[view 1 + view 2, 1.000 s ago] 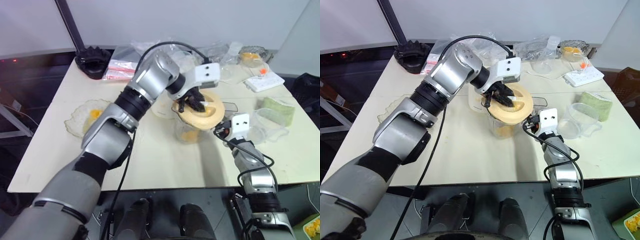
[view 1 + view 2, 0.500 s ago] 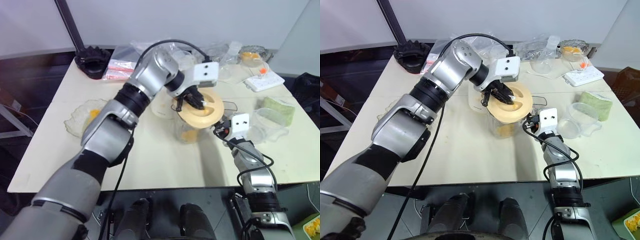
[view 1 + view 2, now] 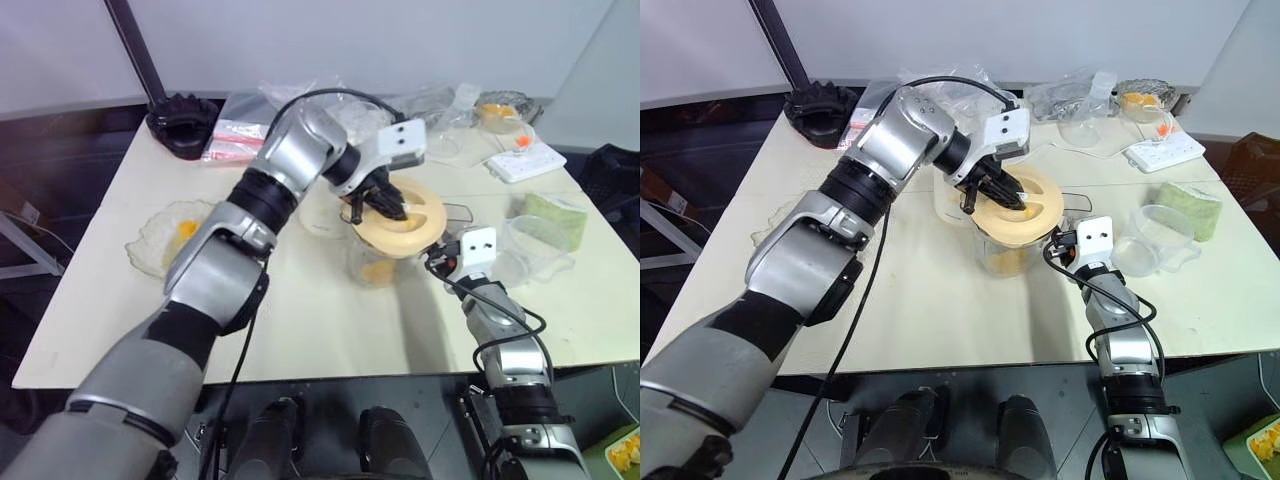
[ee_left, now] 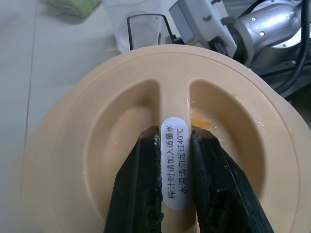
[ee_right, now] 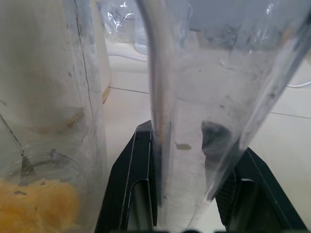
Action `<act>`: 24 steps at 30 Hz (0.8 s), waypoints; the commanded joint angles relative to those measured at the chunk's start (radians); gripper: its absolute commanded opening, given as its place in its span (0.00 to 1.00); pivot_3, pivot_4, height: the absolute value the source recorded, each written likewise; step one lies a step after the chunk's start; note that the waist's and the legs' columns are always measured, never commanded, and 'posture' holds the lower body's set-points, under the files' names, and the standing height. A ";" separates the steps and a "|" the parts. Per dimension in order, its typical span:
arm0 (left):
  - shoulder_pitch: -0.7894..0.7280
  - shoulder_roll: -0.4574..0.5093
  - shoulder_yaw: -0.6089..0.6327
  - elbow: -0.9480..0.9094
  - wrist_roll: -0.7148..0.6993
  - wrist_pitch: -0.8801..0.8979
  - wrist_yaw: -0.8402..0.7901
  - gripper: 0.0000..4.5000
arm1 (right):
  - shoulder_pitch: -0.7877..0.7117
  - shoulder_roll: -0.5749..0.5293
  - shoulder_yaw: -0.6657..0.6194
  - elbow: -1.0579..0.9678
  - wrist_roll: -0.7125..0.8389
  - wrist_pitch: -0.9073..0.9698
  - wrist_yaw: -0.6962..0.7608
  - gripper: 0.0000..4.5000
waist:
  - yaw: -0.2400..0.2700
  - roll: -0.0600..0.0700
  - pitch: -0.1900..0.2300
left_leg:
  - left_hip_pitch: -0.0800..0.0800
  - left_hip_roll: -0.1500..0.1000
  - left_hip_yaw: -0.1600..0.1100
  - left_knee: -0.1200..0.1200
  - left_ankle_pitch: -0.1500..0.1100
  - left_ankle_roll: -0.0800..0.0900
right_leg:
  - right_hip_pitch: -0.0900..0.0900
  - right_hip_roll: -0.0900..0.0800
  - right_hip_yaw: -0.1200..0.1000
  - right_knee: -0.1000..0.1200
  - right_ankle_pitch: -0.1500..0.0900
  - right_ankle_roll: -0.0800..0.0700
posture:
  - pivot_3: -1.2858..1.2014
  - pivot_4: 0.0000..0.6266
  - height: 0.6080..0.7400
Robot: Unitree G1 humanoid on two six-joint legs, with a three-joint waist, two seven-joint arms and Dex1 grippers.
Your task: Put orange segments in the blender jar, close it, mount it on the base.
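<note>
Cream-white table carrying everything, cluttered along the far edge. Near its middle, the blender jar, upright on the tabletop rather than on the base, which sits just behind it, partly hidden by the left arm; mounting therefore judged not yet done. Orange segments already heaped in the bottom of the jar, so the filling step looks finished.

Flat round cream lid resting on the jar's mouth, tilted slightly, apparently not yet seated flush. Left gripper reaching in from above and pinching the lid's raised central rib, black fingers pressed against either side of the white label — the natural handle for pressing or twisting the lid home. Closing judged to be the step in hand.

Right gripper held level beside the jar, fingers straddling the clear side handle and clamped on it, evidently to keep the jar from turning or tipping under the lid work.

Off to the left, a scalloped glass dish holding leftover fruit, well apart from the jar.
</note>
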 commanded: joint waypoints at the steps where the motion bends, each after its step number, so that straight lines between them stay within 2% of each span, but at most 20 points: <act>1: 0.062 -0.005 -0.042 -0.001 0.027 0.063 0.005 0.06 | 0.014 -0.022 -0.008 0.029 -0.045 0.023 -0.015 0.21 | 0.000 0.000 0.000 | 0.000 0.000 0.000 0.000 0.000 0.000 | 0.000 0.000 0.000 0.000 0.000 0.000 | 0.52 0.24 1.00; 12: 0.098 -0.055 0.009 -0.003 0.025 0.293 0.219 0.06 | 0.008 -0.019 -0.008 0.038 -0.048 0.021 -0.018 0.21 | 0.007 0.000 -0.006 | 0.005 0.000 -0.001 -0.001 0.000 0.000 | 0.005 -0.002 -0.001 -0.001 -0.003 -0.002 | 0.52 0.24 1.00; 15: 0.109 -0.060 0.015 0.008 0.033 0.303 0.271 0.06 | 0.006 -0.019 -0.009 0.039 -0.048 0.021 -0.018 0.21 | 0.019 0.000 -0.009 | 0.006 -0.001 -0.001 -0.001 0.000 0.000 | 0.006 -0.003 -0.001 -0.001 -0.003 -0.002 | 0.52 0.24 1.00; 24: 0.143 -0.043 0.000 -0.034 0.040 0.280 0.250 0.06 | -0.001 -0.020 -0.008 0.050 -0.048 0.018 -0.014 0.21 | 0.022 0.000 -0.013 | 0.006 -0.003 -0.001 -0.003 0.000 -0.001 | 0.006 -0.004 -0.001 -0.002 -0.003 -0.001 | 0.52 0.24 1.00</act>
